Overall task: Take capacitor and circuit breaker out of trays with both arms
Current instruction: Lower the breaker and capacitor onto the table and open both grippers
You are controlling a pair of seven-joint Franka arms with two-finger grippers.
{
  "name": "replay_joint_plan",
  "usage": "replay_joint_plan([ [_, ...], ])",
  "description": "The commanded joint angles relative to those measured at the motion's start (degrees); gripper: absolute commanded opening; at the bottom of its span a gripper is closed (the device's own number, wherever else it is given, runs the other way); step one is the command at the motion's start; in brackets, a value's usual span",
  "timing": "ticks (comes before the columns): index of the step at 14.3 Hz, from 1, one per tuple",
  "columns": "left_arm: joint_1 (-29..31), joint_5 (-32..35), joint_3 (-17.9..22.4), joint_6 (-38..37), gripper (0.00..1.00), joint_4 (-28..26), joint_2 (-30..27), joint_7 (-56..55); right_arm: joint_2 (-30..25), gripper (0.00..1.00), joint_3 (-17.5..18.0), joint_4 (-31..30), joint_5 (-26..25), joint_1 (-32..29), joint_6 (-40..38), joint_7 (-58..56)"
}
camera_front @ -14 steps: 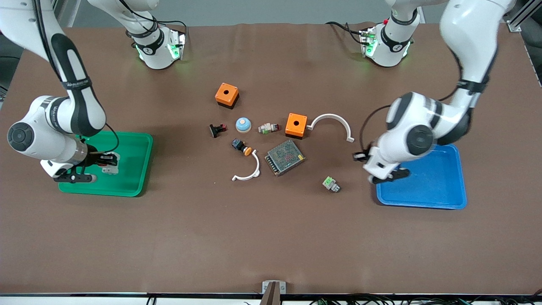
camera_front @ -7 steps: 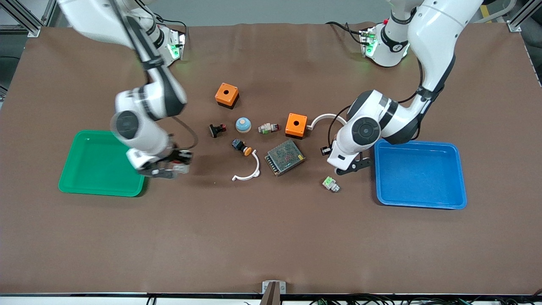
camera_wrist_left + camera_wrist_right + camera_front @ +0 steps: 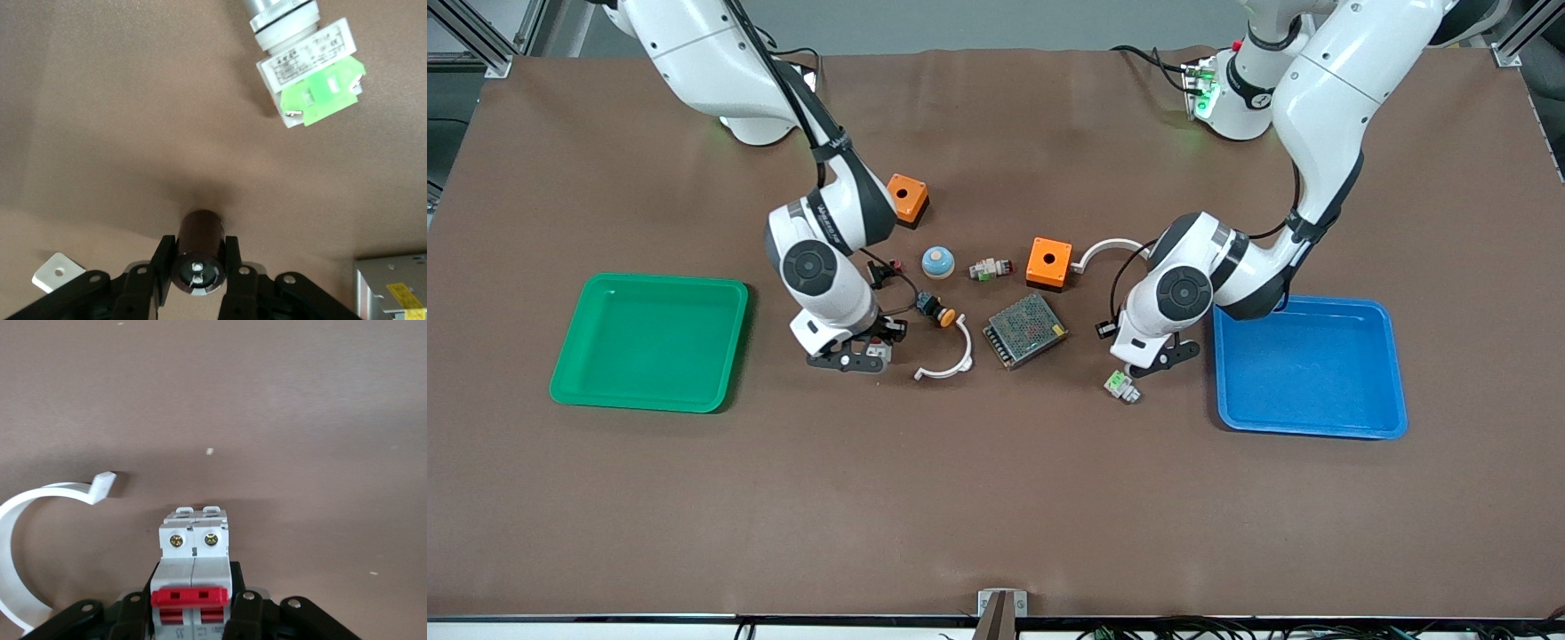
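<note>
The capacitor [image 3: 199, 250], a tiny dark cylinder with a glossy end face and two small metal terminals, is pinched at its sides between the left gripper's [image 3: 198, 267] black fingers, its lower end at the brown table [image 3: 996, 489], right beside the green-and-white connector [image 3: 1121, 386].

The breaker [image 3: 193, 577], a white-grey block with two brass screws and a red toggle bar across its face, sits clamped in the right gripper [image 3: 192, 613], over bare table close to the white curved bracket [image 3: 950, 357].
</note>
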Motion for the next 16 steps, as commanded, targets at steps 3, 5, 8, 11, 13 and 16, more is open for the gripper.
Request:
replay_joint_plan([
  [3,1.2,1.4,0.0,-1.3,1.00,1.3,-3.0,-1.1,3.4,0.00,-0.7,2.3,0.4,2.4,2.4,2.6],
  [5,2.1,1.4,0.0,-8.1,1.00,6.2,-5.7,-1.0,3.5,0.00,-0.6,2.5,0.4,2.4,2.3,2.8],
  [8,4.0,1.5,0.0,-16.5,1.00,13.8,-9.1,0.4,3.5,0.05,-0.6,3.6,0.4,2.8,1.7,3.1],
  [11,8.9,1.5,0.0,-17.1,1.00,16.1,-12.9,9.7,3.3,1.00,-0.7,5.0,0.4,1.9,-0.9,3.1],
  [13,12.2,1.5,0.0,-17.4,1.00,16.1,-15.8,17.4,2.9,1.00,-0.8,9.1,0.4,0.4,-6.0,2.9],
  [16,15.1,1.4,0.1,-22.1,1.00,16.8,-20.9,26.9,2.5,1.00,-0.9,19.3,-0.3,-3.3,-20.3,-2.1],
])
